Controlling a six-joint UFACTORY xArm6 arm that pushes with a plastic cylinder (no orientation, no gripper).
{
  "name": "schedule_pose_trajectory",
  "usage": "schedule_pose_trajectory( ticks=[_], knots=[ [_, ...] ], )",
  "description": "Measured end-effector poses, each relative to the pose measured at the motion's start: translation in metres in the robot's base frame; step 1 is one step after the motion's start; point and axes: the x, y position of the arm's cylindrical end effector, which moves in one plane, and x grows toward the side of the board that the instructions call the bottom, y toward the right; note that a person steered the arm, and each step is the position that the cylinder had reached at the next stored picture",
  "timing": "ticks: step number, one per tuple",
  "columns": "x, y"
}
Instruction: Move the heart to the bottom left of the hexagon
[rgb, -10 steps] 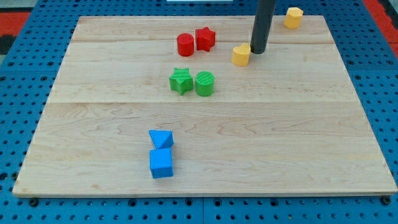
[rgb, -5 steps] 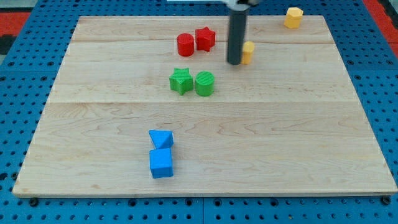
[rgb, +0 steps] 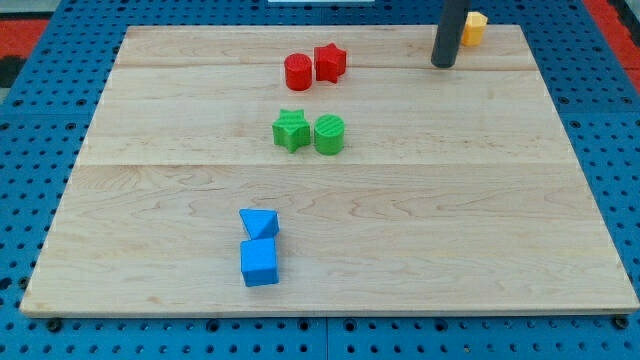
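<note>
One dark rod is all my arm ends in, so you have no fingers to read as spread, pressed together or pinching. You can see my tip (rgb: 443, 64) resting on the desk (rgb: 450, 220) near the view's top right corner. Just beside the rod, up and to the view's right, sits a yellow block (rgb: 476, 27). The rod covers its left edge, so you cannot tell whether they touch, but you can make out the block's six-sided shape. That is the only yellow piece you can see, and no heart outline can be picked out anywhere on the desk.

Well to the view's left of my tip, a red cylinder (rgb: 298, 72) and a red star (rgb: 330, 62) sit side by side, touching or nearly so. Below them, near the middle, a green star (rgb: 291, 129) and a green cylinder (rgb: 329, 134) form a similar pair. Far down toward the view's bottom, a blue triangle (rgb: 259, 223) lies right against the top of a blue cube (rgb: 259, 262).

The desk is pale wood in broad planks and rests on a blue perforated panel (rgb: 40, 120) that frames it on all sides.
</note>
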Motion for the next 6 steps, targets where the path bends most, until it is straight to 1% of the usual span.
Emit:
schedule_pose_trajectory(
  ticks=[1, 2, 3, 4, 5, 6],
  knots=[
    [-0.007, 0.09],
    [-0.06, 0.146],
    [-0.088, 0.156],
    [-0.09, 0.153],
    [-0.09, 0.122],
    [-0.068, 0.124]
  ],
)
